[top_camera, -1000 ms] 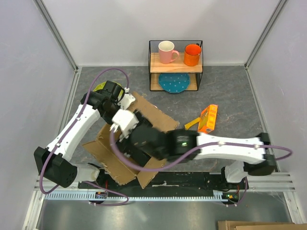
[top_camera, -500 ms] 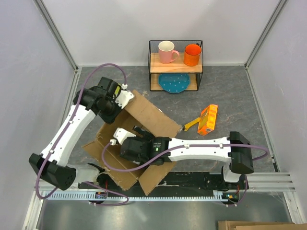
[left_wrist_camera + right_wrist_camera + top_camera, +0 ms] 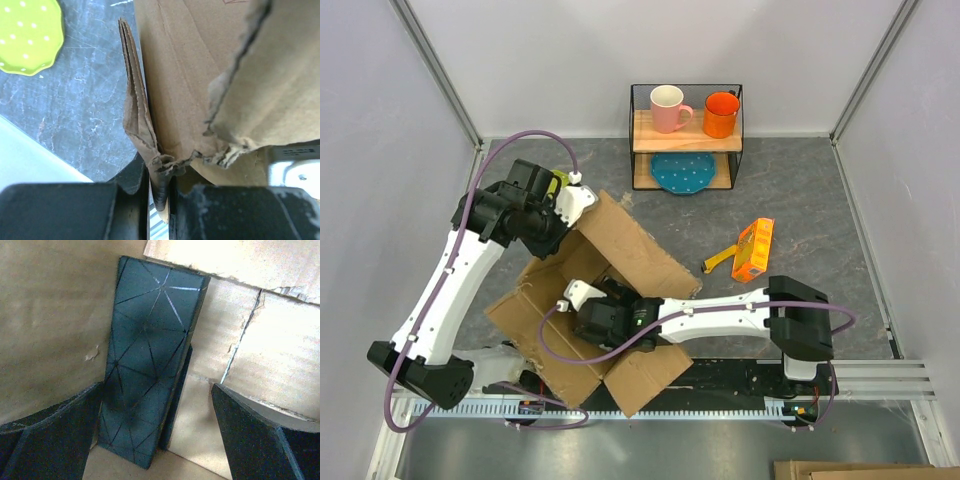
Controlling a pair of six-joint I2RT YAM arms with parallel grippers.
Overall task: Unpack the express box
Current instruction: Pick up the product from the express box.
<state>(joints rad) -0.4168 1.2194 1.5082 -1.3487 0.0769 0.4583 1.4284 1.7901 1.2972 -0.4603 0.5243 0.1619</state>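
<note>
The express box (image 3: 642,252) is a brown cardboard carton, open, with torn flaps, lying between the arms; no label shows. My left gripper (image 3: 569,206) is shut on the edge of its far-left flap (image 3: 142,130), pinched between the fingers (image 3: 159,192). My right gripper (image 3: 603,320) reaches down inside the box and is open (image 3: 157,440). A flat dark teal packet with a thin line pattern (image 3: 147,365) leans on the box's inner wall (image 3: 45,315), between the spread fingers, close to the left one and apart from both.
A wire shelf (image 3: 686,136) at the back holds a pink mug (image 3: 669,108), an orange mug (image 3: 720,114) and a blue plate (image 3: 683,172). An orange and yellow item (image 3: 752,249) lies on the table, right of the box. A yellow-green dotted plate (image 3: 27,35) lies beside the flap.
My right arm has dropped and reached deeper into the box. My left arm has risen with the flap, and the box has shifted and opened wider.
</note>
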